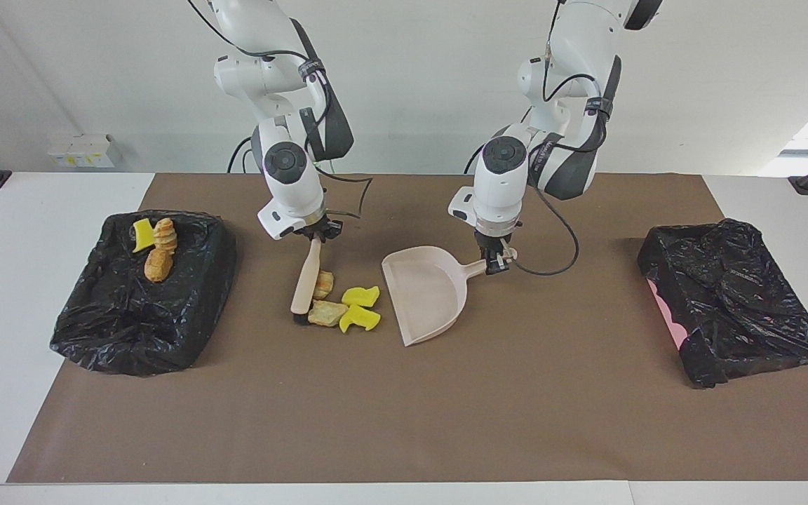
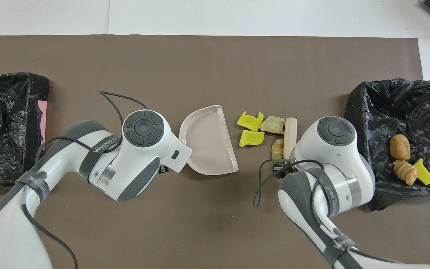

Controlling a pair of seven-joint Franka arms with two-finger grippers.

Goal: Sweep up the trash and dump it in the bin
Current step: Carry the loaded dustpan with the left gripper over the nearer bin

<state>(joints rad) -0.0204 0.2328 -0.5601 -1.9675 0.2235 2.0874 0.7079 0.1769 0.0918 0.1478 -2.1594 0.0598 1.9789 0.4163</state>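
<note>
Right hand clamped on brush, bristles against four scraps (beside dustpan); left hand gripping dustpan handle.

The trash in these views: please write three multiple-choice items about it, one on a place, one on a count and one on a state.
1. The four loose trash pieces lie:
A. on the mat, between the brush and the dustpan
B. inside the dustpan
C. in the bin at the left arm's end

2. How many pieces lie in the bin at the right arm's end?
A. one
B. five
C. three

3. The dustpan is:
A. upside down
B. empty
C. full

Key:
1 A, they sit on the mat beside the brush head.
2 C, one yellow and two brown pieces show there.
3 B, its whole inside is bare.
</note>
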